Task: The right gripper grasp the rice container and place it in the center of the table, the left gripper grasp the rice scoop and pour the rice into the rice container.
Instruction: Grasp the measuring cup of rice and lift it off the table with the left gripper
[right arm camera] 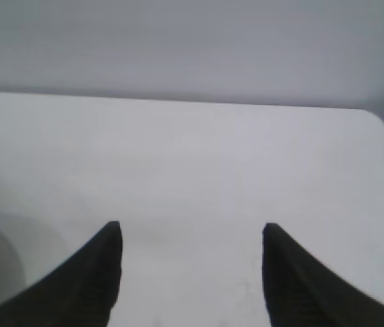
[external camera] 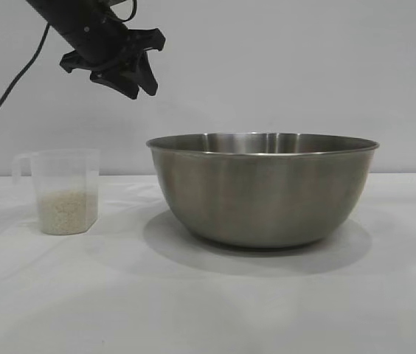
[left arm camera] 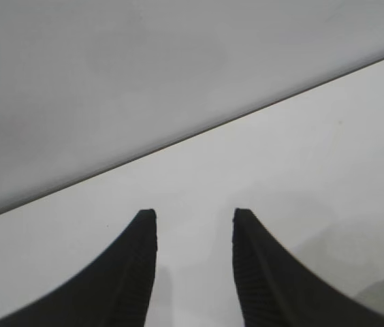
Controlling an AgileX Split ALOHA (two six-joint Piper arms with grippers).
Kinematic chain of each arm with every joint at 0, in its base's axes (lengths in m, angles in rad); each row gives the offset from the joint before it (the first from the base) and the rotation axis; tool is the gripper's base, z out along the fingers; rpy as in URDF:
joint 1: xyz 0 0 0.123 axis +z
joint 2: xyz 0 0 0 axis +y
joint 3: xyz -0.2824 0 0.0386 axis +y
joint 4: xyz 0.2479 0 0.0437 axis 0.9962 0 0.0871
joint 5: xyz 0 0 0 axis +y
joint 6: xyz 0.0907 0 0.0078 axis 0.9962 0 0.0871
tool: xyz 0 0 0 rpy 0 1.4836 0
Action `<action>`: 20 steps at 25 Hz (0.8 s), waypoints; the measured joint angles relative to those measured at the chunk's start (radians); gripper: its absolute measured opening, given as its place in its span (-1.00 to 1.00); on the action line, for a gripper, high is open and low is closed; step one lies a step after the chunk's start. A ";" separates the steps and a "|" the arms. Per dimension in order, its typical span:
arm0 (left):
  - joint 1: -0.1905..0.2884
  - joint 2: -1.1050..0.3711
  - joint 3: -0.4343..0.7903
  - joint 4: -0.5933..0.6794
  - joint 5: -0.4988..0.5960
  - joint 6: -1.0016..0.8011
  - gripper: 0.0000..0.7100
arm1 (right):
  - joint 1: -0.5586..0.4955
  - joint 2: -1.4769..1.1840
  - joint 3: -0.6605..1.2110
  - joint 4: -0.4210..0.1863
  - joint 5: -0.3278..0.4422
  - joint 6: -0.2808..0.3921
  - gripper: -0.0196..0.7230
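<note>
We're hanging our left gripper (external camera: 130, 74), spread and empty, up above the rice scoop (external camera: 62, 192), which is sitting down-left of it.

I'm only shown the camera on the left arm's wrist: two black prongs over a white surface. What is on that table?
Observer: A big steel rice container stands on the table, near the middle in the exterior view.
Operator: Anything else beside it?
Observer: Yes, the rice scoop, a small clear cup, stands apart from the bowl on its left, upright.
Operator: Is the cup empty?
Observer: No, rice fills its lower part.
Operator: And where are my prongs in all this?
Observer: The left gripper hangs in the air above the gap between cup and bowl, open, holding nothing.
</note>
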 joint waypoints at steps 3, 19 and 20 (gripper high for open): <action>0.000 0.000 0.000 0.000 0.004 0.000 -0.39 | 0.000 -0.127 0.009 -0.027 0.148 0.045 0.08; 0.000 -0.024 -0.008 0.000 0.022 0.000 -0.39 | 0.000 -0.524 0.040 -0.243 0.646 0.278 0.08; 0.000 -0.026 -0.008 0.001 0.022 0.000 -0.39 | 0.000 -0.535 0.045 -0.245 0.667 0.280 0.08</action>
